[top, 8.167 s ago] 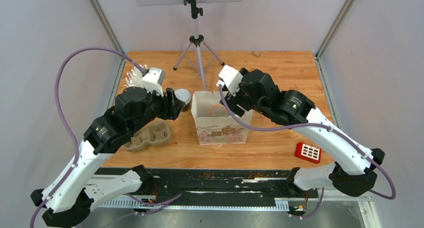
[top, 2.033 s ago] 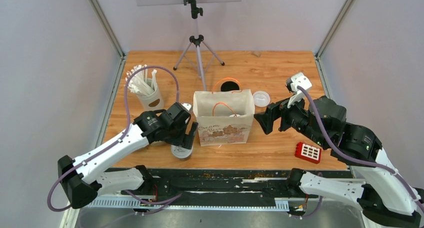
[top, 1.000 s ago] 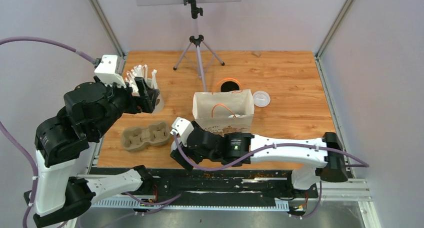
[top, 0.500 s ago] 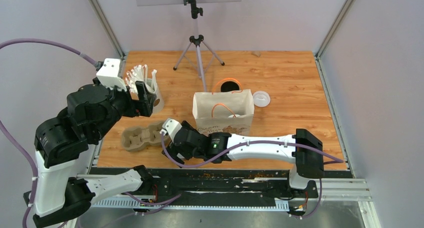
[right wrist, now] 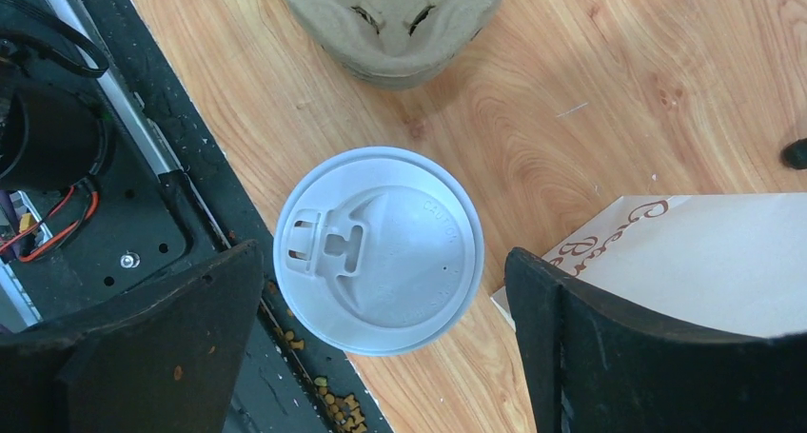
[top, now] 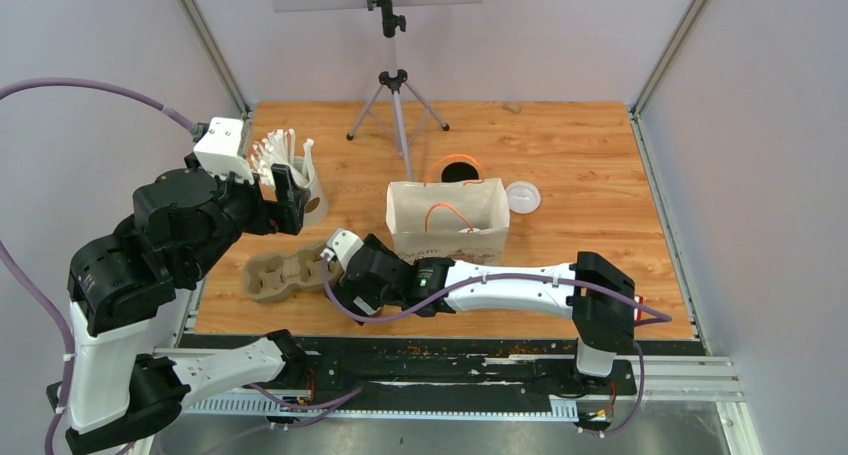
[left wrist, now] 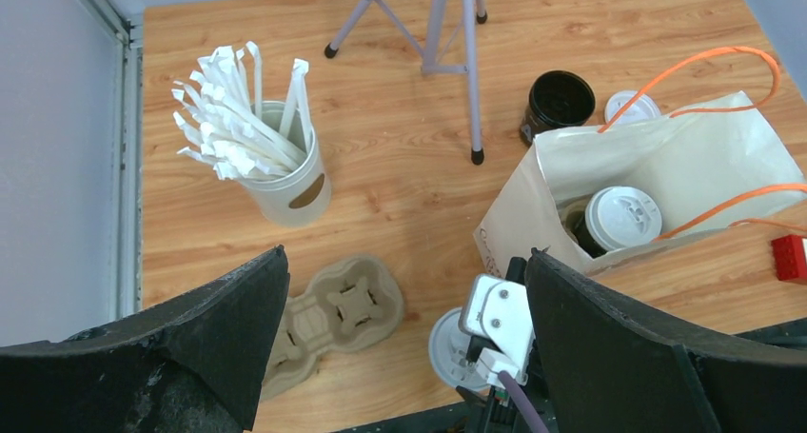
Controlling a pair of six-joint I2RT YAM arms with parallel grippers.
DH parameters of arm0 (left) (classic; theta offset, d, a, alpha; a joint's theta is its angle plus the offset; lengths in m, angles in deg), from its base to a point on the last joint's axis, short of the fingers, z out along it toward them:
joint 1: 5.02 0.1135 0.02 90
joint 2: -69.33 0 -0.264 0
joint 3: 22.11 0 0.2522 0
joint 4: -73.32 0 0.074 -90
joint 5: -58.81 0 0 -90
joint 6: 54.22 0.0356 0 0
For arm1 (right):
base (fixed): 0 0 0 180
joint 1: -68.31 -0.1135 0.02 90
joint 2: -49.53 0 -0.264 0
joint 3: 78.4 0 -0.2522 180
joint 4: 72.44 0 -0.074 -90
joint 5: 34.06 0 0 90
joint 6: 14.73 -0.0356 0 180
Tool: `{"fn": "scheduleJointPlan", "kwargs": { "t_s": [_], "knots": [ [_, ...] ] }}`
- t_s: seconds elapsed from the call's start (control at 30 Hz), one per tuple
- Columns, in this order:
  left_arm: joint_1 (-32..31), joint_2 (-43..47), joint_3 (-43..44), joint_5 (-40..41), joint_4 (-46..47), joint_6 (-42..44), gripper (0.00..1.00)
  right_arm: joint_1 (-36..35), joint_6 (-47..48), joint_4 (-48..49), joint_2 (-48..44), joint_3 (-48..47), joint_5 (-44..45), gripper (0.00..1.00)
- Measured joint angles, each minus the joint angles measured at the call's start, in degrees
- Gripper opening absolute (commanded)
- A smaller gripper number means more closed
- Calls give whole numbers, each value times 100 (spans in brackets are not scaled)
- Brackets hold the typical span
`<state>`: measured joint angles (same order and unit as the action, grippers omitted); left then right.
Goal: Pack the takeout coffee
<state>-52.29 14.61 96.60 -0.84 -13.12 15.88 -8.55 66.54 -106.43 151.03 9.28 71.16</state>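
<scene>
Lidded cups (right wrist: 378, 249) number two, open cup (left wrist: 560, 100) one, loose lid (top: 523, 196) one.

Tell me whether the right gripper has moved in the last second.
Yes: right gripper shifted slightly left, toward the brown pulp carrier tray.

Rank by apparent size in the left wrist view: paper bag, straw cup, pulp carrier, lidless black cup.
1. paper bag
2. straw cup, counting its straws
3. pulp carrier, close to the straw cup and partly hidden, so that order is unsure
4. lidless black cup
</scene>
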Motion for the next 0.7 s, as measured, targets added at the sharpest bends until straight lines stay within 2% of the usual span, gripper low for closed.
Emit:
{"fn": "scheduleJointPlan", "kwargs": {
  "t_s": [0.7],
  "knots": [
    [0, 20, -31, 2, 0, 236, 100, 133, -90, -46, 321, -48, -382, 90]
  ]
}}
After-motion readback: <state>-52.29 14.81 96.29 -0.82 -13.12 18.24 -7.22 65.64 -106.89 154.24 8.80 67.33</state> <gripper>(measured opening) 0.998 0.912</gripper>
